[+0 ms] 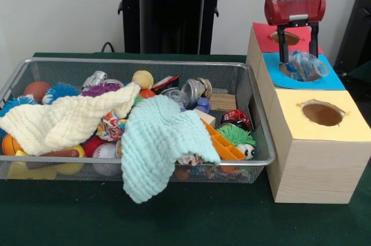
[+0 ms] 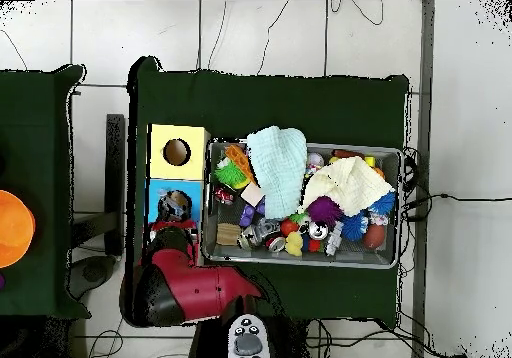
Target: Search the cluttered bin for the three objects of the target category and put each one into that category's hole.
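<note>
Front view, claw (image 1: 298,54) open around crinkled see-through bottle (image 1: 307,65) resting in blue box's hole (image 1: 290,72)

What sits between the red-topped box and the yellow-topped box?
The blue-topped box, shown in the front view; a crushed clear bottle rests at its hole, at the gripper.

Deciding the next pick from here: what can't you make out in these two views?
- Remaining bottles: none visible in the bin; the yellow cloth and mint cloth cover much of it in both views.
- Blue box's hole: front view, blocked by the bottle resting in it.
- Red box: overhead, under the arm.
</note>
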Robot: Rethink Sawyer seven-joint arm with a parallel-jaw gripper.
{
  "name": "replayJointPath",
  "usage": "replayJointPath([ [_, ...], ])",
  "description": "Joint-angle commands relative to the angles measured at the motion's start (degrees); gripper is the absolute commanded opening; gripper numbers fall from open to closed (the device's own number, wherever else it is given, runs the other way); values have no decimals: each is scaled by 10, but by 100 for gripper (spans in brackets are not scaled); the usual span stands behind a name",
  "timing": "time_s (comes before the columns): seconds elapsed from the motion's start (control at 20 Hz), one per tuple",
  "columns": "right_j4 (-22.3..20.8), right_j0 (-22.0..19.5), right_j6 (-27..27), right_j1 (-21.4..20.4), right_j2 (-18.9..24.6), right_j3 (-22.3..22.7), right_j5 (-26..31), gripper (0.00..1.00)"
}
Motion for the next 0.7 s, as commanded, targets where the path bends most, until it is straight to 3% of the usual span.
replayJointPath([
  [0.05,-28,-16,63,9,-3,-52,-27,100],
  [0.4,-23,-22,79,-1,12,-37,0,100],
  [0.7,-4,-36,89,-51,39,0,82,100],
])
